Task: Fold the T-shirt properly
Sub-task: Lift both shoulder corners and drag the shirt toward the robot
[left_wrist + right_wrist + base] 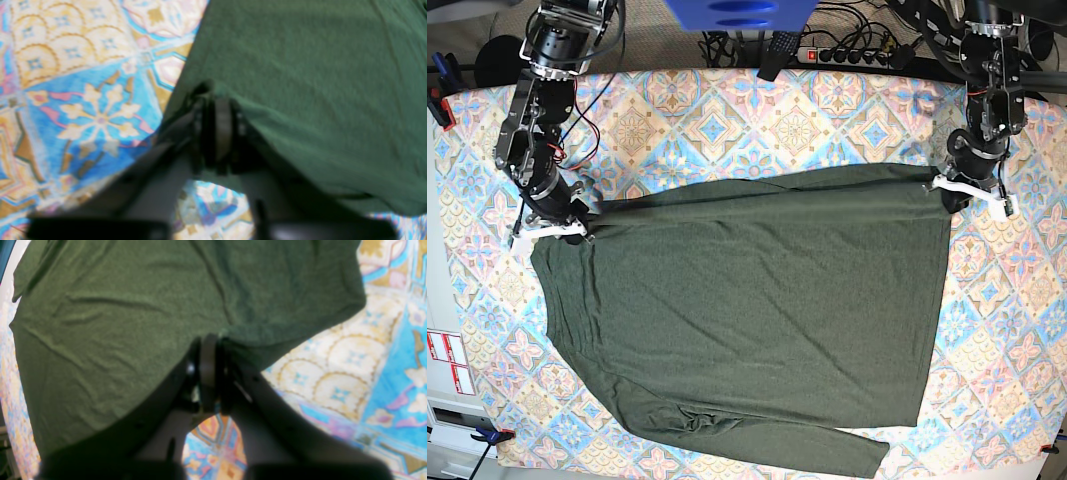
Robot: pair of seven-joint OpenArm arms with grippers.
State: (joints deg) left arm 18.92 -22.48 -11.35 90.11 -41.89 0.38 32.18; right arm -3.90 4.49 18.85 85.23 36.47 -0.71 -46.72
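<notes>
Dark heathered olive-green knit T-shirt [757, 310] with long sleeves, spread nearly flat on the patterned tiled tabletop [757, 120], reaching from mid-table to the near edge. Right gripper [208, 350] is pressed together on the garment's far corner at the table's left side. Left gripper [220, 103] sits at the opposite far corner with cloth bunched at its tips; whether it is pinching cannot be told. The fabric appears soft, light and limp, and wrinkles readily; corners and hems are judged the best holds.

Patterned tablecloth [827, 110] covers table; power strip [852, 55] behind
</notes>
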